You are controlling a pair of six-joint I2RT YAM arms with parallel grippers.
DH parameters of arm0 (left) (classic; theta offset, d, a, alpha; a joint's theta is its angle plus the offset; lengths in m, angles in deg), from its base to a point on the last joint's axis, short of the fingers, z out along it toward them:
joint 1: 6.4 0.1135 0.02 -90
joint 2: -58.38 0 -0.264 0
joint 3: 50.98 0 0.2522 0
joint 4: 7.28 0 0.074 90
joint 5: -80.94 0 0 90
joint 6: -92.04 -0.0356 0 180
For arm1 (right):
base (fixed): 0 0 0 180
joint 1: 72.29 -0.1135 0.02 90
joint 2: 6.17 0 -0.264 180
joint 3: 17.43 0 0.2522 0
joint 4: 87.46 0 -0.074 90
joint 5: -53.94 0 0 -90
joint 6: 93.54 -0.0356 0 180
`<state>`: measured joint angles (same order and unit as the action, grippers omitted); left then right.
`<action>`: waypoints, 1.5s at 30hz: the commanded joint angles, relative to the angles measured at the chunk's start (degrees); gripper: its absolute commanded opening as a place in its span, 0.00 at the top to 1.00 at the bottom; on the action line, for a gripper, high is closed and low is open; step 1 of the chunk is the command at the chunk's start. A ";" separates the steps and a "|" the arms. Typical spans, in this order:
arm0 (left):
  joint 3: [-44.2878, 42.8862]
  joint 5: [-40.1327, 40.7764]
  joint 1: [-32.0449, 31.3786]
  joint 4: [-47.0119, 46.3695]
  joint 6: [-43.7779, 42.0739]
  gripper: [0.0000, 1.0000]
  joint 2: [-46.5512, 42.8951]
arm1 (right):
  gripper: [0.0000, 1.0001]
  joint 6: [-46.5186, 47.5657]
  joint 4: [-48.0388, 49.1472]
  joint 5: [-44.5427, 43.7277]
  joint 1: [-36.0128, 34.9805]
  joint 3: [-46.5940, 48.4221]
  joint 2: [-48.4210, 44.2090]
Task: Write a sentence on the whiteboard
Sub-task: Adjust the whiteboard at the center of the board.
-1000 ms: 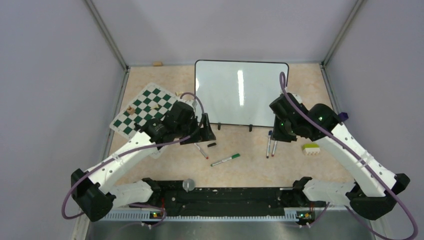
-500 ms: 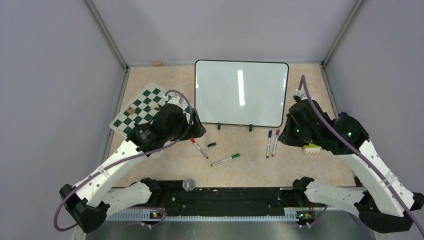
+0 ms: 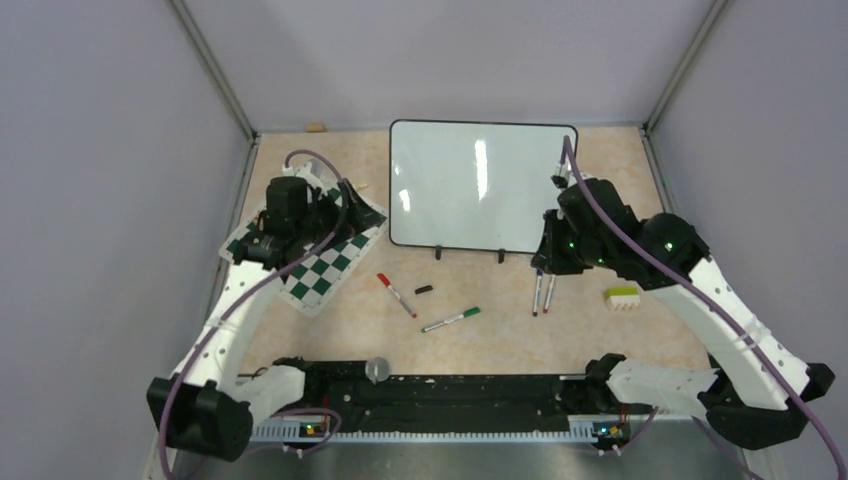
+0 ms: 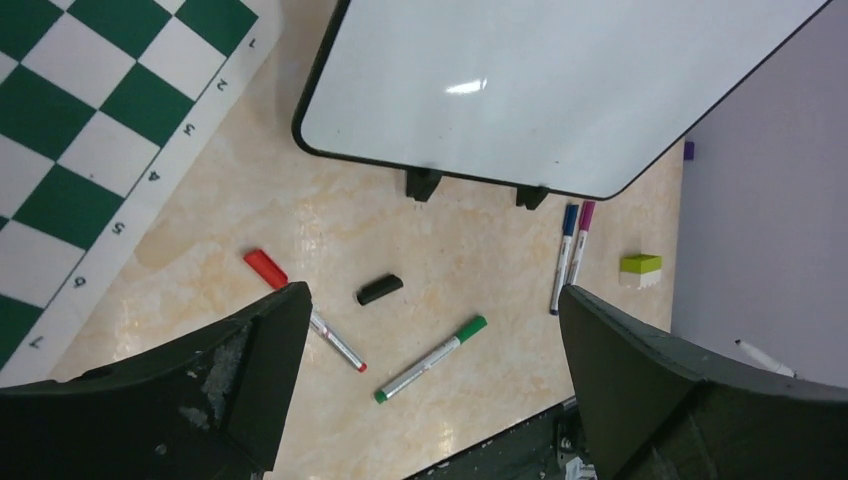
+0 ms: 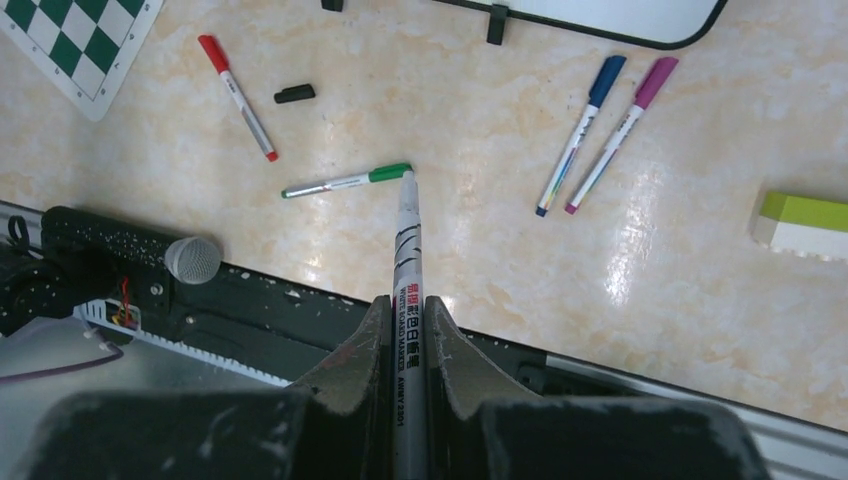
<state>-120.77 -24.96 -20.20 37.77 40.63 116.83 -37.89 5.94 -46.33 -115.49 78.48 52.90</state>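
The whiteboard stands at the back centre on two small black feet, and its lower edge also shows in the left wrist view. Its face is plain white, with no sentence in view. My right gripper is shut on a grey whiteboard marker with its bare tip pointing away from the jaws. That gripper hovers just off the board's lower right corner. My left gripper is open and holds nothing, above the chess mat, left of the board, its fingers wide apart.
A green-and-white chess mat lies at the left. On the table in front of the board lie a red-capped marker, a black cap, a green marker, a blue and a pink marker and a green-and-white block.
My left arm has swung back and left, from the board's lower left corner to over the chess mat. My right arm went out to the right, then returned toward the board's lower right corner.
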 commanded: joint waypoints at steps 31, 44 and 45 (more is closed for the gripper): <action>-11.55 -35.88 27.78 -27.39 -4.59 0.01 37.19 | 1.00 -0.57 13.31 6.14 3.15 16.28 21.94; -14.28 -41.33 27.07 -33.30 -5.83 0.01 40.61 | 1.00 0.60 17.30 4.61 3.86 16.86 23.73; -14.34 -41.99 27.03 -33.79 -5.96 0.01 40.74 | 1.00 1.28 17.63 4.50 4.03 17.10 24.08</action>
<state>-133.60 -62.22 7.21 9.48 35.30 157.18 -38.11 19.84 -40.95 -112.49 92.82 76.46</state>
